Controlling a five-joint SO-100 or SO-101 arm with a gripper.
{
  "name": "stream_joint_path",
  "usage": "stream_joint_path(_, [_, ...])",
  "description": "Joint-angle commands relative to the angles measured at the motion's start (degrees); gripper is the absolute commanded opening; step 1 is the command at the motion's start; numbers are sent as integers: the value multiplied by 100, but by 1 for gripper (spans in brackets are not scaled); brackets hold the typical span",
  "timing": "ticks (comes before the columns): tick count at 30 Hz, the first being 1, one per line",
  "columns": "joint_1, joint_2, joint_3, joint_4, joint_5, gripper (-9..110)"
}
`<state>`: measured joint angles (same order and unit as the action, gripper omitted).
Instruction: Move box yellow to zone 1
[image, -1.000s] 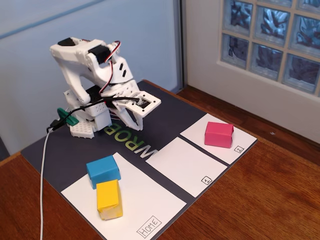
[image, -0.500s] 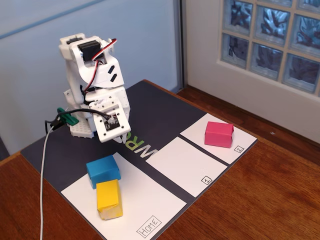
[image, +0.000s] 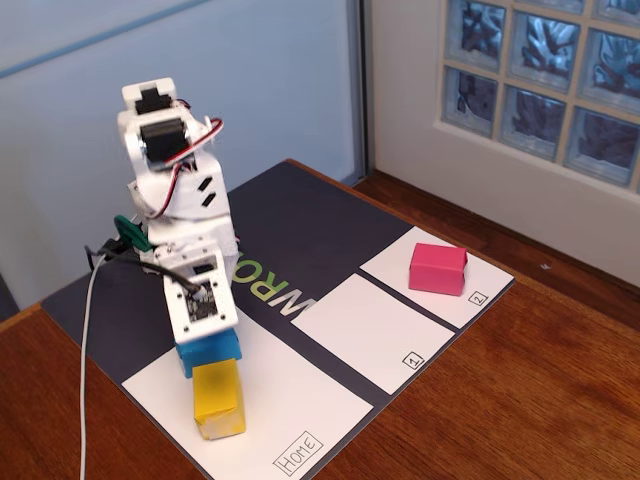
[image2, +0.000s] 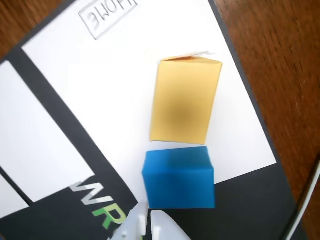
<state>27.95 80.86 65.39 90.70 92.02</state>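
Observation:
The yellow box (image: 218, 400) lies on the white Home panel (image: 300, 410), with its far end touching a blue box (image: 212, 353). In the wrist view the yellow box (image2: 185, 102) fills the centre, and the blue box (image2: 179, 177) sits just below it. My gripper (image: 203, 330) points down over the far side of the blue box. Its fingertips (image2: 149, 216) are pressed together with nothing between them, short of the yellow box. Zone 1 (image: 365, 330) is the bare white panel to the right of Home, and the wrist view shows zone 1 (image2: 40, 140) at the left.
A pink box (image: 437, 268) sits on the small panel labelled 2 (image: 480, 290). The panels lie on a dark mat (image: 310, 220) on a wooden table (image: 520, 390). A white cable (image: 85, 360) runs down the left side. A wall and a glass-block window stand behind.
The arm has swung from pointing right over the mat to pointing down at the Home panel, and now hangs over the blue box. No box has moved.

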Motion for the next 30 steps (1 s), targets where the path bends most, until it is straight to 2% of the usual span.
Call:
stream_joint_path(1, [97, -88, -272, -18, -229, 0])
stream_joint_path(26, [176, -1125, -281, -967, -606, 0])
stream_joint_path(30, [176, -1178, -281, -1063, -677, 4])
